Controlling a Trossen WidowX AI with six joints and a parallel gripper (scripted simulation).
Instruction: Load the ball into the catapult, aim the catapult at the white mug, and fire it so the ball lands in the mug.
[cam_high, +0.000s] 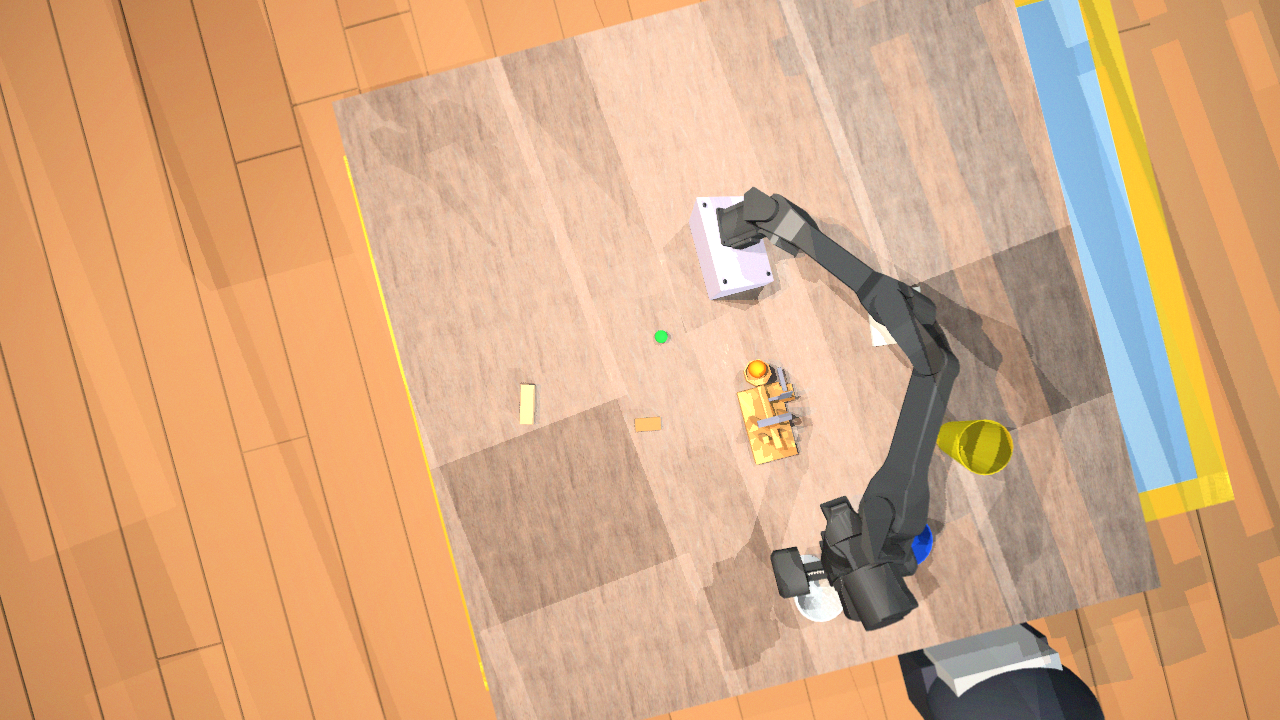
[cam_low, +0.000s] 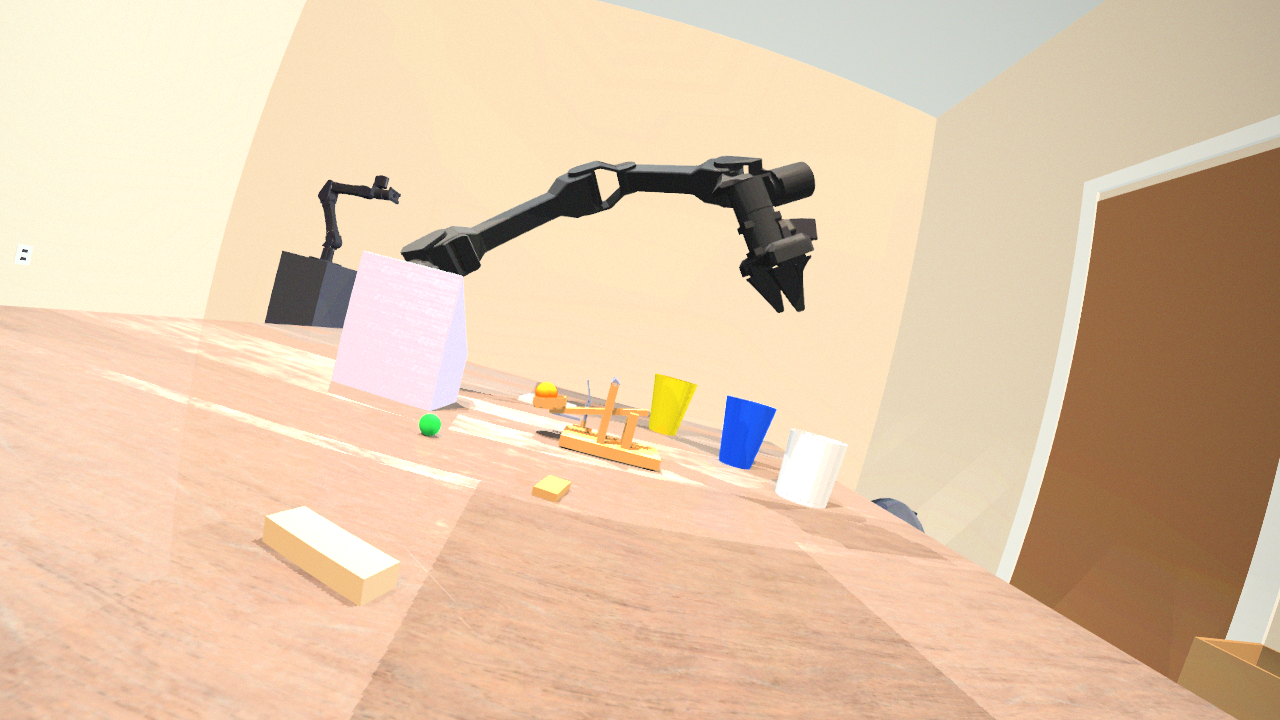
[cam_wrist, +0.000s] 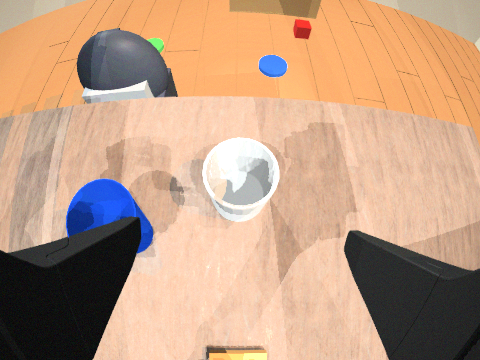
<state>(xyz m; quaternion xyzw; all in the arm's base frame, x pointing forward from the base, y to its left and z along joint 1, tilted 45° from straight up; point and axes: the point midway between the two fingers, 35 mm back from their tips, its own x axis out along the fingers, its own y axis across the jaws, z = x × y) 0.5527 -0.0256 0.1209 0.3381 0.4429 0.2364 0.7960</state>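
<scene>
The orange ball (cam_high: 757, 368) (cam_low: 546, 389) sits in the cup of the wooden catapult (cam_high: 753, 429) (cam_low: 610, 447). The catapult's base end shows at the bottom edge of the wrist view. The white mug (cam_high: 818, 604) (cam_low: 810, 469) (cam_wrist: 239, 212) stands upright; in the top view the arm partly covers it. In the wrist view no ball shows inside the mug. My gripper (cam_low: 791, 311) (cam_wrist: 248, 236) is open and empty, high above the table near the mugs, away from the catapult's cup. In the top view its fingertips are hidden under the wrist.
A blue mug (cam_high: 921, 544) (cam_low: 746, 433) (cam_wrist: 102, 210) and a yellow mug (cam_high: 982, 447) (cam_low: 670, 405) stand near the white one. A green ball (cam_high: 661, 336) (cam_low: 429, 425), a long block (cam_high: 528, 403) (cam_low: 326, 550), a small block (cam_high: 648, 424) (cam_low: 551, 488) and a pale box (cam_high: 747, 273) (cam_low: 398, 331) are also there.
</scene>
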